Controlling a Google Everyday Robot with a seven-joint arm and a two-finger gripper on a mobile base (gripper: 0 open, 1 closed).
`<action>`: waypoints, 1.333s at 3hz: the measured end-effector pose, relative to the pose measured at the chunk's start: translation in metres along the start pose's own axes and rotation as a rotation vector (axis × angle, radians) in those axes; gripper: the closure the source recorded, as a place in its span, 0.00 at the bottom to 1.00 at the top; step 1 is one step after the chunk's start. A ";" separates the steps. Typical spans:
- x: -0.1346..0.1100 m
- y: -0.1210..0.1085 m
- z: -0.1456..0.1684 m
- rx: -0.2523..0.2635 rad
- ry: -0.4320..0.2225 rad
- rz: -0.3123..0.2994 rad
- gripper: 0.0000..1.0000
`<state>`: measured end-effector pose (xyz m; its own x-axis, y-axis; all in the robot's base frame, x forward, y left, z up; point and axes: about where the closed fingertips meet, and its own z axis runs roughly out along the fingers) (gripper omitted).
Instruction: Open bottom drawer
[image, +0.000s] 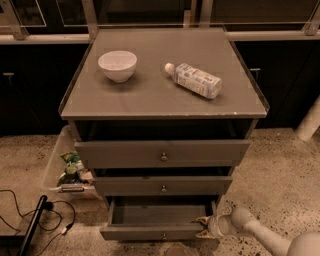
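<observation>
The grey worktop (150, 102) holds a white bowl (117, 65) and a toppled bottle (194, 80). Over speckled floor (282, 165) the bottom drawer (150, 233) stands pulled out. The hand (204, 226) is at its right front corner, and I cannot tell its grip.

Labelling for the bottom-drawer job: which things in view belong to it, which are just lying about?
Job: bottom drawer, pulled out; gripper at its right front corner.

Lying about: white bowl and plastic bottle on the cabinet top; top drawer; middle drawer; litter bin and cables on the floor.
</observation>
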<state>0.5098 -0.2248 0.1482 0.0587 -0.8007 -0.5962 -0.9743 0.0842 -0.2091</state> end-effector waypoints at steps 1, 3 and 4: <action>0.001 0.007 -0.003 -0.003 0.002 -0.002 0.86; 0.000 0.007 -0.003 -0.003 0.002 -0.002 0.39; 0.000 0.007 -0.003 -0.003 0.002 -0.002 0.16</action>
<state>0.5024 -0.2263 0.1487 0.0599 -0.8022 -0.5940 -0.9747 0.0813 -0.2080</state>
